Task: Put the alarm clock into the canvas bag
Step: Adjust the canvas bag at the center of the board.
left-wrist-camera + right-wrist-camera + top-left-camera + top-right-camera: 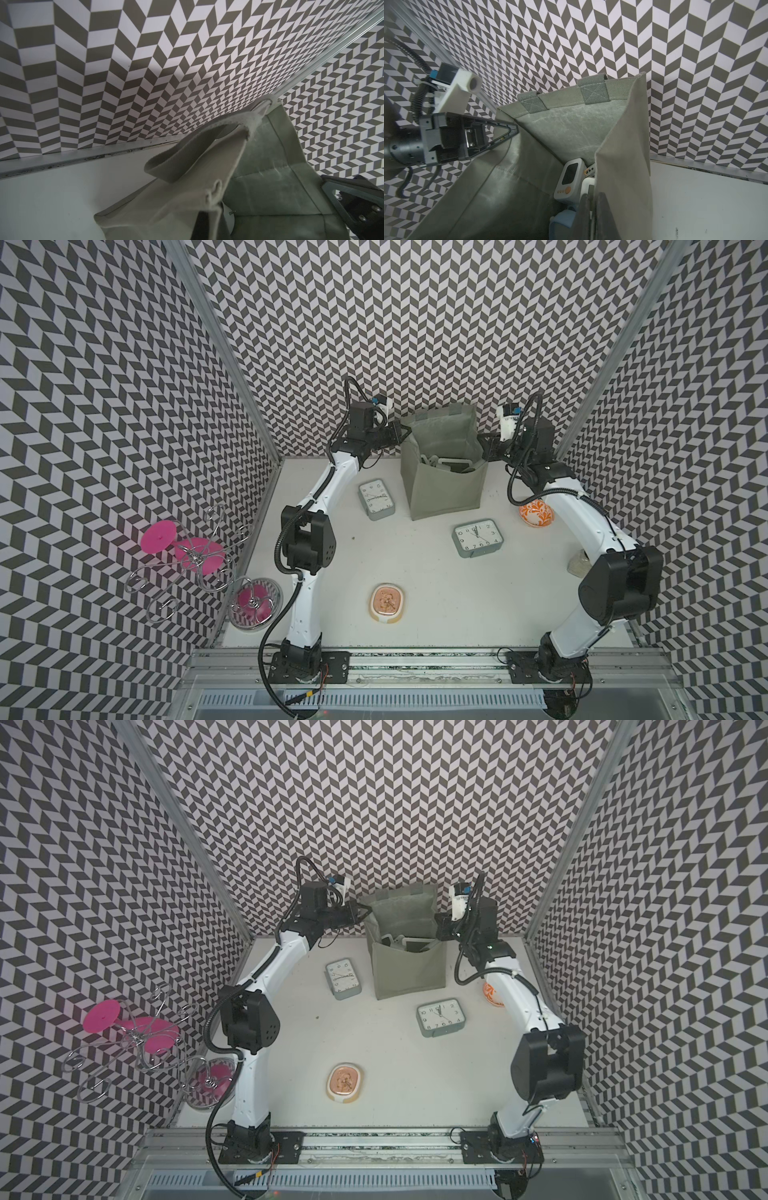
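Your left claw (405, 432) is clamped onto the left rim of the canvas bag (444, 489), at the back corner of its mouth. In the left wrist view the fabric wall runs between the two dark fingers of this claw (212, 224), with one short handle (187, 162) drooping outward just beyond them.

Your right claw (484, 445) pinches the opposite side wall of the bag. The right wrist view shows the cloth caught between its closed fingers (591, 214), and across the opening it shows the left claw (512, 131) at the far rim. Between the two grips the bag (623, 145) stands upright near the back wall with its mouth spread open.

Inside it you can see a white digital clock (569, 178) with a dark screen and orange buttons, leaning against the lining. A pale blue item (562, 220) lies below it, and I can't tell what that is.

Two grey alarm clocks lie outside the bag on the tabletop (415, 593), dials up. The left-hand alarm clock (377, 498) is just beside the bag's left lower corner. The right-hand alarm clock (478, 537) sits near the bag's front, toward your right arm. Neither claw touches them.

An orange-patterned bowl (536, 513) peeks out beside your right forearm. An oval dish (387, 602) rests toward the front, well apart from the bag.
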`<state>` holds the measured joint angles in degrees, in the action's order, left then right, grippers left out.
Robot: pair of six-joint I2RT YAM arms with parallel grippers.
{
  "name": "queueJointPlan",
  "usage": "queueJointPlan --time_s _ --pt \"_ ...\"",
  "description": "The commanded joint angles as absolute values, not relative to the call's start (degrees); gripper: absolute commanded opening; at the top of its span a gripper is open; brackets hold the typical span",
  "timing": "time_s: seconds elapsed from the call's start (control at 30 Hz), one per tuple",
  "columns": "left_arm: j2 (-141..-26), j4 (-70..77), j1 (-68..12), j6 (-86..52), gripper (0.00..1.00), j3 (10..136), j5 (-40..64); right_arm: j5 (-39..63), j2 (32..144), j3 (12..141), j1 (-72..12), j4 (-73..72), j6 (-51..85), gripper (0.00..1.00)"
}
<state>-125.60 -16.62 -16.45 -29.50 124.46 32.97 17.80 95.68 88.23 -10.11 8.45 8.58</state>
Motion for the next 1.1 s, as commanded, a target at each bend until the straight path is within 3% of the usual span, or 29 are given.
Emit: queueJointPlan --time_s 0.0,0.4,0.43,0.53,0.6,0.7,0.83,0.87,1.0,1.07 --pt "-126.16 -6.60 -15.38 -28.29 0.00 127.22 33.53 15.87 91.65 87.30 -10.55 2.23 8.37 0.00" --pt "-131.84 -5.99 -14.72 -28.97 0.00 127.64 35.33 16.96 94.24 85.09 -10.48 2.96 7.80 0.00" --pt "-131.84 -5.91 -14.68 -28.92 0.02 127.53 35.29 17.12 94.30 85.08 -10.51 2.95 7.80 0.00" --pt "-131.70 -5.91 -14.46 -28.98 0.21 127.11 35.23 17.53 94.39 85.08 -10.39 3.30 7.73 0.07" --pt "-131.38 -6.35 -14.24 -28.72 0.41 126.83 34.92 17.75 94.39 85.08 -10.37 3.66 7.74 0.21" --pt "-130.16 -7.68 -13.91 -27.28 0.57 126.50 34.13 17.21 93.89 85.18 -10.28 4.97 7.88 0.55" --pt "-126.23 -8.39 -13.40 -25.00 0.74 123.55 32.61 16.36 91.31 83.78 -9.94 6.13 7.89 0.82" --pt "-124.44 -8.05 -13.29 -24.52 0.77 121.69 31.91 16.11 90.17 83.00 -9.78 6.30 8.00 0.99" --pt "-115.77 -3.92 -12.84 -23.50 0.96 110.74 28.76 15.63 84.28 78.37 -8.49 6.42 9.05 0.99" --pt "-111.27 -2.29 -12.45 -23.00 0.99 105.17 27.07 15.95 80.92 75.13 -7.66 5.83 9.98 0.99"
